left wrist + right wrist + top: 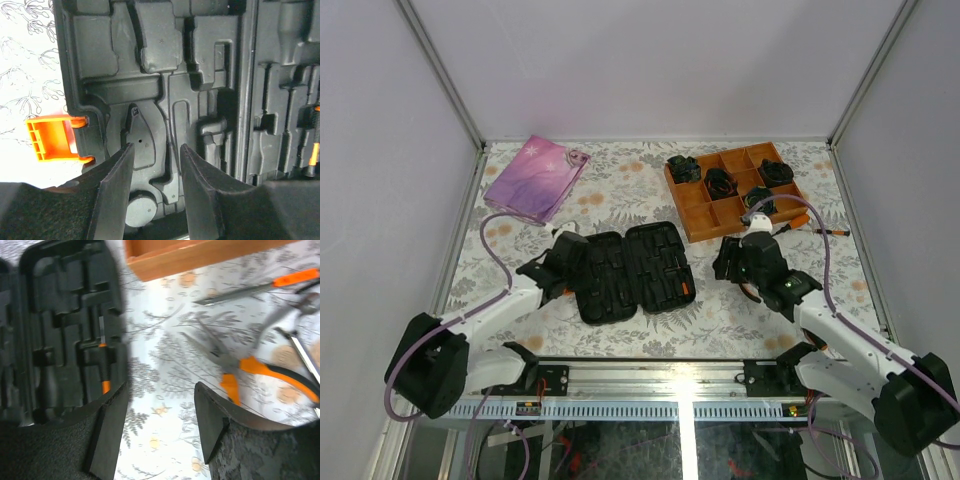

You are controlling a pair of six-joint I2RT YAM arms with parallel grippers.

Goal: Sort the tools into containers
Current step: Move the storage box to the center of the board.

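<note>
Left arm: stretched forward from its base, with the left gripper (156,150) held low over the left half of the open tool case (638,268).
Left fingers: kept apart, nothing clamped.
Right arm: angled inward, with the right gripper (161,390) poised above the table (165,340) between case and pliers (229,365).
Right fingers: spread, nothing held.
Thin driver (104,376): seated in a case slot.
Pliers: laid on the table.

No text, label, brand or number can be read on the tool case (630,270), wooden tray (703,212) or pouch (535,178).
</note>
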